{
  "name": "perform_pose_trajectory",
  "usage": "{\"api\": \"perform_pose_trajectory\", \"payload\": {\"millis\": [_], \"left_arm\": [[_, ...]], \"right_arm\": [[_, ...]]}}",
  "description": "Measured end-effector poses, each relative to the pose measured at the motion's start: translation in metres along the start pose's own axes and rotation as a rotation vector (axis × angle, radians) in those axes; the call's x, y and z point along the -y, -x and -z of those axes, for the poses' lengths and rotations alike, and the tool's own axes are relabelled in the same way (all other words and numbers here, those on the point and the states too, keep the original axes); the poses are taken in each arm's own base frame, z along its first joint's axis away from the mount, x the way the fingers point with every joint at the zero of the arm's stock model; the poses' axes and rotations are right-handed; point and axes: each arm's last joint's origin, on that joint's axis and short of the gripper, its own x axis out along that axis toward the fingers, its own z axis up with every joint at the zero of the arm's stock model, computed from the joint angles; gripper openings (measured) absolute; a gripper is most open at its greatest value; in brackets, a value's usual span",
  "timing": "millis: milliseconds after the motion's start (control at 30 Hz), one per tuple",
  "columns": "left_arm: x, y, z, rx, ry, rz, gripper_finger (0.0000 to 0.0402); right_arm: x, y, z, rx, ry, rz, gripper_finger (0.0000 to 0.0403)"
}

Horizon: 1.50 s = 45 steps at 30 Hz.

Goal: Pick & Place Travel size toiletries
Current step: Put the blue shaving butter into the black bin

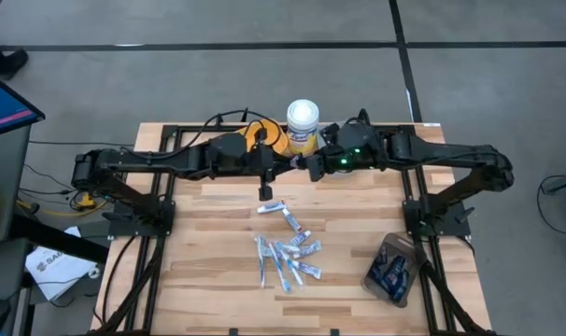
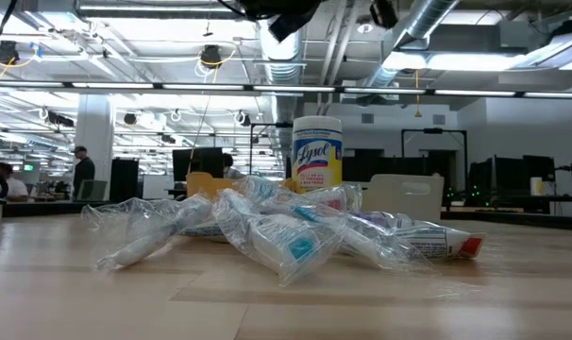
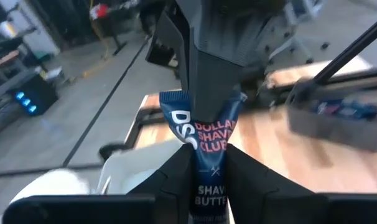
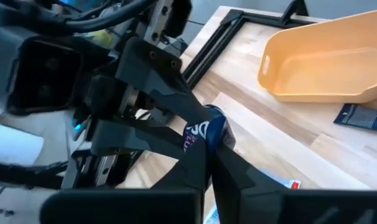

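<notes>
A dark navy packet (image 3: 208, 134) printed "Dollar Shave Club" hangs in the air over the table's far middle, between both grippers. My left gripper (image 3: 207, 158) comes from the left and my right gripper (image 4: 208, 152) from the right. They meet tip to tip (image 1: 297, 164), but only the right is shut on the packet. The other toiletries (image 1: 288, 252), small white-and-blue tubes in clear wrappers, lie heaped on the table's middle, and the low view shows this pile (image 2: 286, 231) up close. My left gripper is letting go of the packet's lower half (image 3: 208, 186) between its two fingers, reaching level from the table's left. The packet is lifted clear of the table. My right gripper pinches the packet's other end (image 4: 204, 132) between its two fingers, level from the table's right, opposite the left gripper's fingers (image 4: 157, 87).
A yellow canister with a white lid (image 1: 303, 126) stands at the far edge behind the grippers. A yellow tub (image 4: 325, 59) sits beside it, with a navy packet (image 4: 363, 116) on the wood nearby. A bin of navy packets (image 1: 392, 269) stands near right.
</notes>
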Motion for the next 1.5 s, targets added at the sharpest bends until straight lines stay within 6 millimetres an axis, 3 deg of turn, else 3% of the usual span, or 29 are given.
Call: {"api": "perform_pose_trajectory", "payload": {"millis": [233, 433, 567, 733, 1133, 1367, 1500], "left_arm": [[0.003, -0.001, 0.006, -0.048, -0.003, 0.066, 0.0173], [0.004, -0.003, 0.020, -0.127, 0.019, 0.019, 0.0274], [0.001, -0.017, 0.040, -0.200, 0.113, -0.002, 0.0294], [0.000, -0.038, 0.064, -0.277, 0.201, 0.036, 0.0285], [0.006, -0.057, 0.084, -0.348, 0.217, 0.123, 0.0283], [0.017, -0.051, 0.094, -0.468, 0.147, 0.224, 0.0292], [0.018, -0.049, 0.098, -0.514, 0.145, 0.240, 0.0292]], "right_arm": [[-0.002, 0.055, 0.017, 0.002, -0.013, 0.109, 0.0000], [0.005, 0.098, 0.058, -0.107, -0.087, 0.315, 0.0000], [0.010, 0.118, 0.092, -0.229, -0.151, 0.480, 0.0000], [0.004, 0.134, 0.133, -0.393, -0.223, 0.628, 0.0000], [-0.011, 0.145, 0.193, -0.657, -0.330, 0.830, 0.0000], [-0.006, 0.130, 0.218, -0.689, -0.273, 0.961, 0.0001], [-0.002, 0.122, 0.228, -0.713, -0.216, 1.005, 0.0027]]}}
